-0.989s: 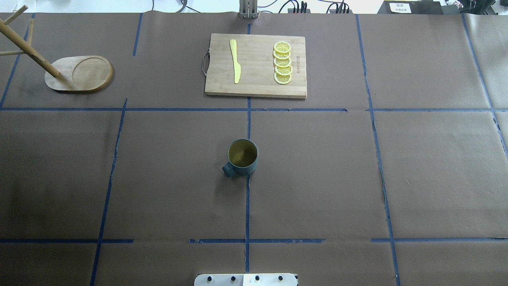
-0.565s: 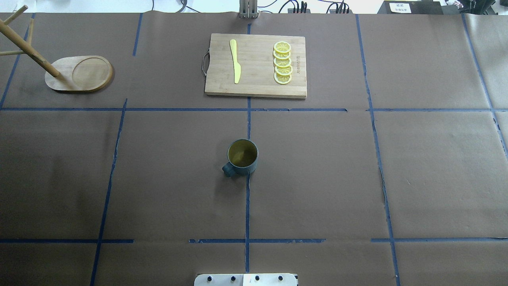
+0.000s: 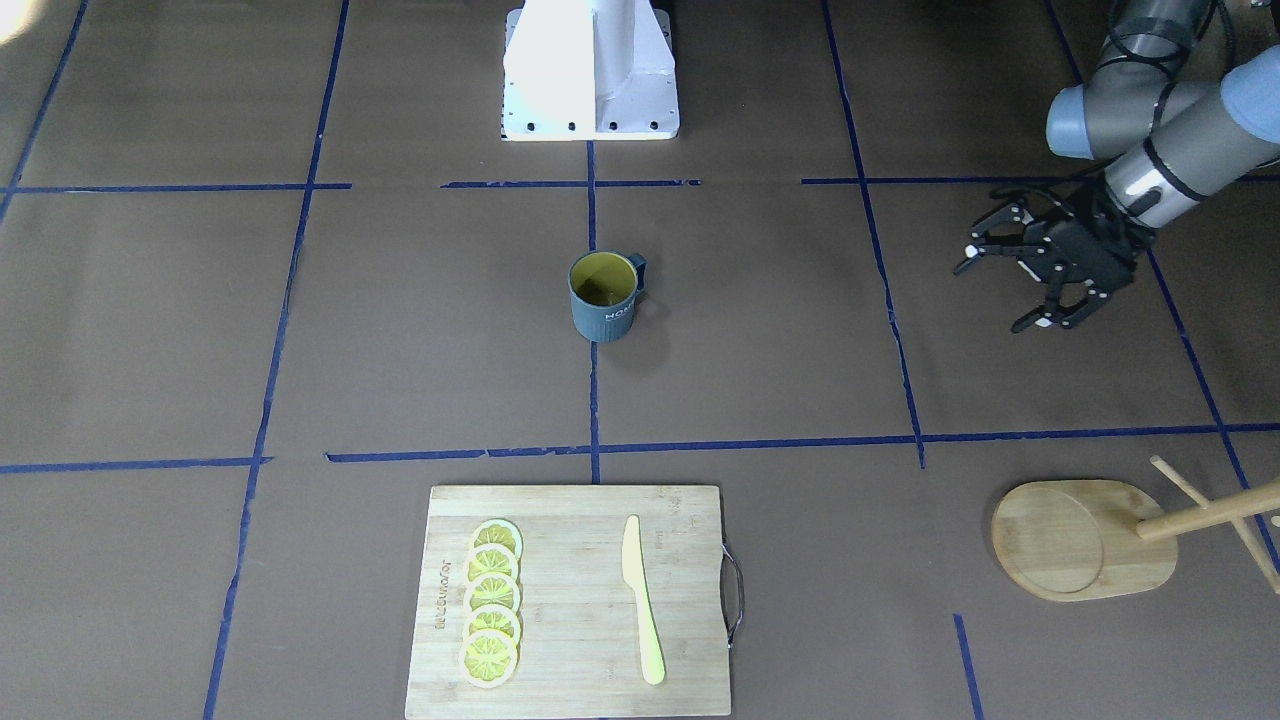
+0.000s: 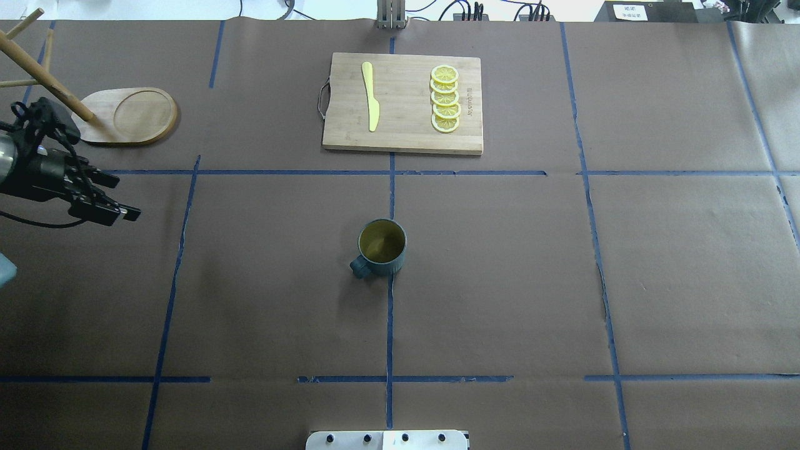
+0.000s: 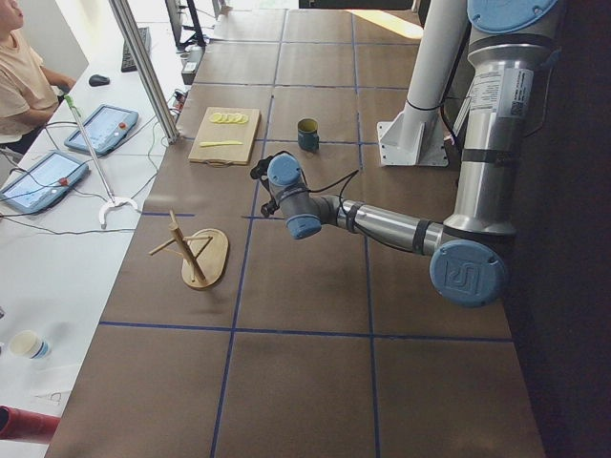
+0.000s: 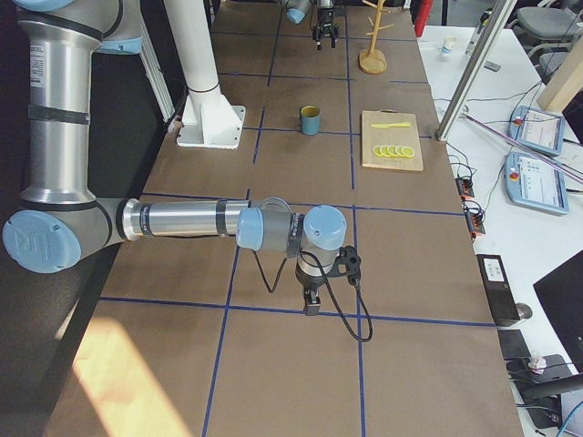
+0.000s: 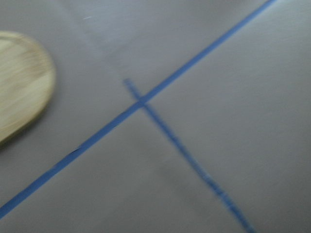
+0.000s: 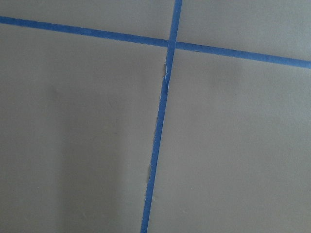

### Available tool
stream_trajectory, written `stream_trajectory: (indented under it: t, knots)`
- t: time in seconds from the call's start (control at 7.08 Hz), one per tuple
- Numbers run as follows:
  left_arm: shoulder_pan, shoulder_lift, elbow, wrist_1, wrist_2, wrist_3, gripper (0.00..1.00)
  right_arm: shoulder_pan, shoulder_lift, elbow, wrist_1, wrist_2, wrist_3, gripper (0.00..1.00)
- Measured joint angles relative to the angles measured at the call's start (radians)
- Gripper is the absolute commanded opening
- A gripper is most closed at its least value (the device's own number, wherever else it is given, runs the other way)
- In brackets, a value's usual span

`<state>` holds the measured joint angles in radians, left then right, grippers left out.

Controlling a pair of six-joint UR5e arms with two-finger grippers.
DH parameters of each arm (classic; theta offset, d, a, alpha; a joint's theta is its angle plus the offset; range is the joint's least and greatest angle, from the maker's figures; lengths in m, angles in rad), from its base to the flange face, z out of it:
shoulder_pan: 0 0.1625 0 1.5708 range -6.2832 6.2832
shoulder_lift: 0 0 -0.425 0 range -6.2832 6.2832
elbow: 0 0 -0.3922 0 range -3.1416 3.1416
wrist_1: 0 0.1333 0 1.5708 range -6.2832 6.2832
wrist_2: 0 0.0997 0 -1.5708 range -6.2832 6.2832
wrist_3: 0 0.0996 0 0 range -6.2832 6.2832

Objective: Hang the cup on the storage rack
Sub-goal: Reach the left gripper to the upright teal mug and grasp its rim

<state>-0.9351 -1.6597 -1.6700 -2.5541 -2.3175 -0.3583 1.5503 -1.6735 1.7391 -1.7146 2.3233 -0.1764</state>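
The cup (image 4: pixel 381 247) stands upright in the middle of the table, handle toward the robot; it also shows in the front view (image 3: pixel 605 298). The storage rack (image 4: pixel 125 115) stands at the far left, its base also in the front view (image 3: pixel 1075 540) and in the left wrist view (image 7: pixel 19 82). My left gripper (image 4: pixel 125 198) is open and empty, above the table just in front of the rack's base and far left of the cup; the front view (image 3: pixel 993 293) shows its fingers spread. My right gripper (image 6: pixel 312 305) shows only in the exterior right view, low over the table's right part; it is open.
A bamboo cutting board (image 4: pixel 403 103) with a yellow knife (image 4: pixel 371 97) and several lemon slices (image 4: pixel 445 100) lies at the far middle. The robot's base (image 3: pixel 590 70) is on the near side. Blue tape lines cross the brown paper.
My left arm has come into the overhead view from the left edge, with its open gripper now in front of the rack's base. The cup and the rack have not moved.
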Motion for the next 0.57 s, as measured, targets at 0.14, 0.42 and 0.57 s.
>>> stream_trajectory:
  t: [0.14,0.42,0.57]
  knots:
    - [0.076,-0.028,-0.001,-0.077,0.070,-0.018,1.00,0.000,0.000,-0.001,0.000,0.001,0.000,1.00]
    - [0.242,-0.074,0.001,-0.170,0.263,-0.026,1.00,-0.002,-0.003,-0.001,0.000,0.010,0.000,1.00]
    - [0.331,-0.099,0.006,-0.194,0.376,-0.026,1.00,-0.002,-0.006,0.000,0.000,0.018,0.000,1.00]
